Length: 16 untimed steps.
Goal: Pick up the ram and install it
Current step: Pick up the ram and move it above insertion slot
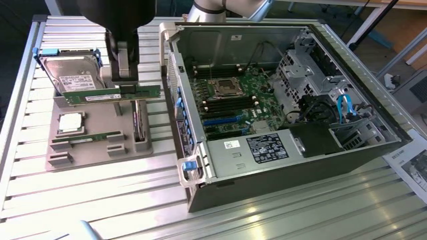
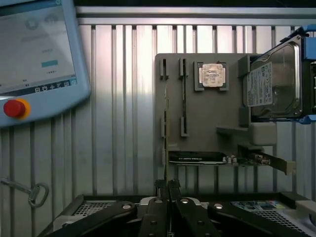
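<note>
- Your gripper point(image 1: 125, 85) is clamped on the ram point(image 1: 93, 96). The fingers pinch the thin green stick from both flat sides, nearer the end toward the computer case.
- In the wrist view the fingertips point(image 2: 162, 189) are drawn close together, and the ram point(image 2: 165, 133) runs straight out from between them, seen edge-on as a thin line.
- The ram sits level under the tool, over the grey holder point(image 1: 100, 112). Its lower edge is clear of the holder.
- Just behind the held ram, on the far side of the tool, the hard drive point(image 1: 70, 75) stands propped at an angle in its blue-ended cradle.
- Below the tool and nearer the exterior camera, the square silver processor point(image 1: 70, 122) lies flat in its pocket.
- Just past the processor, a second green stick point(image 1: 87, 138) stands on edge in its slot.
- A dark expansion card point(image 1: 137, 127) stands on edge directly below the gripper, at the side of the holder nearest the computer case.
- The open computer case point(image 1: 200, 30) is beside the tool, toward the exterior view's right, with its motherboard point(image 1: 247, 95) exposed.
- In the wrist view a teach pendant point(image 2: 34, 59) with a red stop button point(image 2: 15, 107) lies on the slatted table point(image 2: 123, 123), well apart from the holder point(image 2: 212, 113).
</note>
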Available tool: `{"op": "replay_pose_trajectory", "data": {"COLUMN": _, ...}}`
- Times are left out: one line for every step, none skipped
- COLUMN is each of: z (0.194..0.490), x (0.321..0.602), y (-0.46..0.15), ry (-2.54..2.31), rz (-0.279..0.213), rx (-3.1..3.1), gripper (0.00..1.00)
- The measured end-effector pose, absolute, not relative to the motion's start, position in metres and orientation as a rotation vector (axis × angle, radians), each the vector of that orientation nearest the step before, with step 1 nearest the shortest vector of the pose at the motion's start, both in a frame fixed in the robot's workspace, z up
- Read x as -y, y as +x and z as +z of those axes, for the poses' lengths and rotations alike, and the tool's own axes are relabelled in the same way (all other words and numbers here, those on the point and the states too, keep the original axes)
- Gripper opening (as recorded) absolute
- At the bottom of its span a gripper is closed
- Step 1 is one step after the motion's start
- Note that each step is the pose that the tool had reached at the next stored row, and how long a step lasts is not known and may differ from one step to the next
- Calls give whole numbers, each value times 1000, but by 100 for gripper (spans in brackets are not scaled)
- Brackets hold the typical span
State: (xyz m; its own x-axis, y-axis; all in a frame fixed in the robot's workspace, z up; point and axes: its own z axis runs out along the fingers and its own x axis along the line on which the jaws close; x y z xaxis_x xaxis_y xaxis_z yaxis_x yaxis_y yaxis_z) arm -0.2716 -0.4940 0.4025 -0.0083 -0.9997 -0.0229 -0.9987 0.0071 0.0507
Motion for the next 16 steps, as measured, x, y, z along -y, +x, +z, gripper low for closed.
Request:
{"op": "replay_pose_trajectory", "data": {"z": 403, "x": 494, "y": -269, "ry": 2198, "rz": -82, "rx": 2215, "gripper": 12}}
{"op": "replay_pose_trajectory", "data": {"z": 403, "x": 495, "y": -265, "ry": 2198, "rz": -82, "rx": 2215, "gripper": 12}}
{"op": "replay_pose_trajectory", "data": {"z": 403, "x": 495, "y": -261, "ry": 2198, "rz": -82, "rx": 2215, "gripper": 12}}
{"op": "replay_pose_trajectory", "data": {"z": 403, "x": 496, "y": -256, "ry": 2198, "rz": -82, "rx": 2215, "gripper": 12}}
{"op": "replay_pose_trajectory", "data": {"z": 403, "x": 496, "y": -252, "ry": 2198, "rz": -83, "rx": 2215, "gripper": 12}}
{"op": "replay_pose_trajectory", "data": {"z": 403, "x": 497, "y": -249, "ry": 2197, "rz": -83, "rx": 2215, "gripper": 12}}
{"op": "replay_pose_trajectory", "data": {"z": 403, "x": 497, "y": -246, "ry": 2197, "rz": -83, "rx": 2215, "gripper": 12}}
{"op": "replay_pose_trajectory", "data": {"z": 403, "x": 497, "y": -244, "ry": 2197, "rz": -84, "rx": 2214, "gripper": 12}}
{"op": "replay_pose_trajectory", "data": {"z": 403, "x": 498, "y": -241, "ry": 2197, "rz": -84, "rx": 2214, "gripper": 12}}
{"op": "replay_pose_trajectory", "data": {"z": 403, "x": 498, "y": -239, "ry": 2197, "rz": -84, "rx": 2214, "gripper": 12}}
{"op": "replay_pose_trajectory", "data": {"z": 403, "x": 498, "y": -237, "ry": 2197, "rz": -84, "rx": 2214, "gripper": 12}}
{"op": "replay_pose_trajectory", "data": {"z": 403, "x": 498, "y": -234, "ry": 2197, "rz": -84, "rx": 2214, "gripper": 12}}
{"op": "replay_pose_trajectory", "data": {"z": 403, "x": 499, "y": -231, "ry": 2197, "rz": -85, "rx": 2214, "gripper": 12}}
{"op": "replay_pose_trajectory", "data": {"z": 403, "x": 499, "y": -227, "ry": 2196, "rz": -85, "rx": 2214, "gripper": 12}}
{"op": "replay_pose_trajectory", "data": {"z": 403, "x": 500, "y": -224, "ry": 2196, "rz": -85, "rx": 2214, "gripper": 12}}
{"op": "replay_pose_trajectory", "data": {"z": 403, "x": 500, "y": -221, "ry": 2196, "rz": -86, "rx": 2213, "gripper": 12}}
